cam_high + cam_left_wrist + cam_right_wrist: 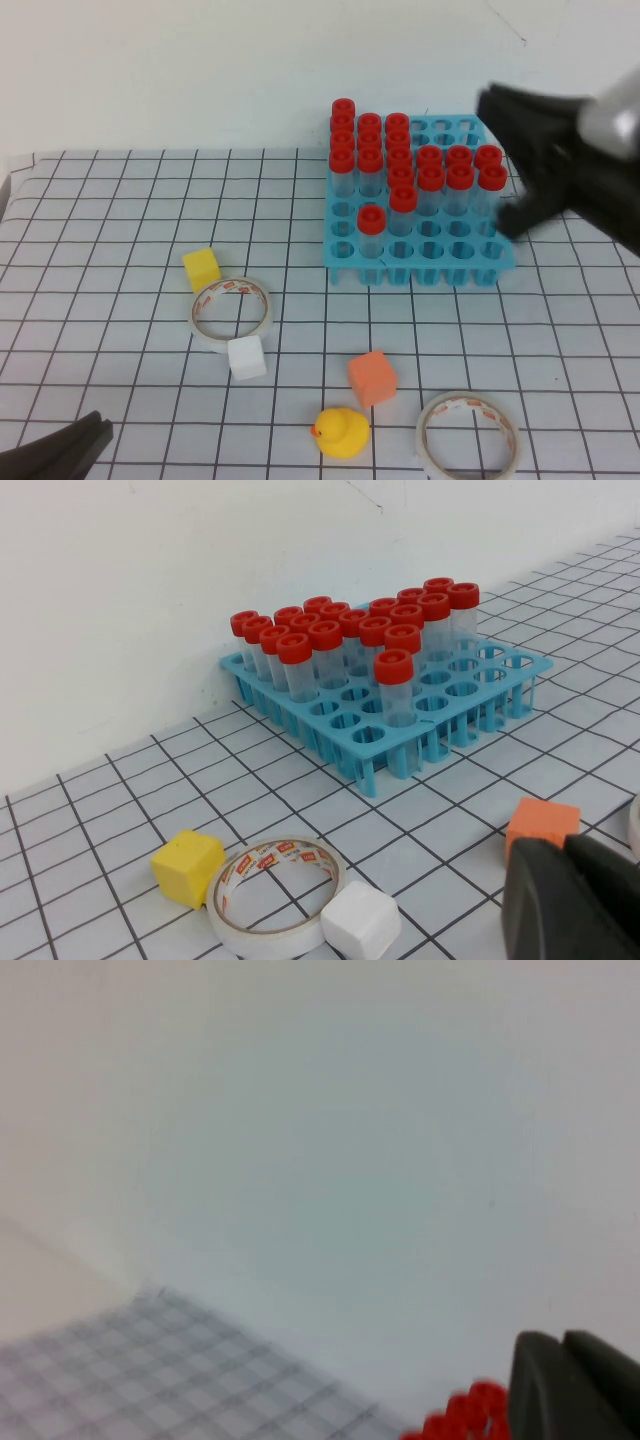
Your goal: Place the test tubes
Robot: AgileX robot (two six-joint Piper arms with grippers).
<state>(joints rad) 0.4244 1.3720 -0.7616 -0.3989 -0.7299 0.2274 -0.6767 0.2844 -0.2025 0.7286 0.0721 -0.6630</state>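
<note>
While the right gripper (506, 222) hangs closed, apparently empty, at the right edge of the rack (420, 264) of test tubes (400, 160), the left gripper (92, 432) rests closed, lower left; next comes withdrawing the right arm.

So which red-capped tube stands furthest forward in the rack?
The lone tube nearest the rack's front edge; every other tube stands in rows behind it. The left gripper rests shut at the near left; right gripper hovers shut by the rack's right side.

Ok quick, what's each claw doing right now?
Left claw: closed, empty, at the table's near-left edge.
Right claw: closed, nothing seen held, by the blue plastic tube rack's right side.
</note>
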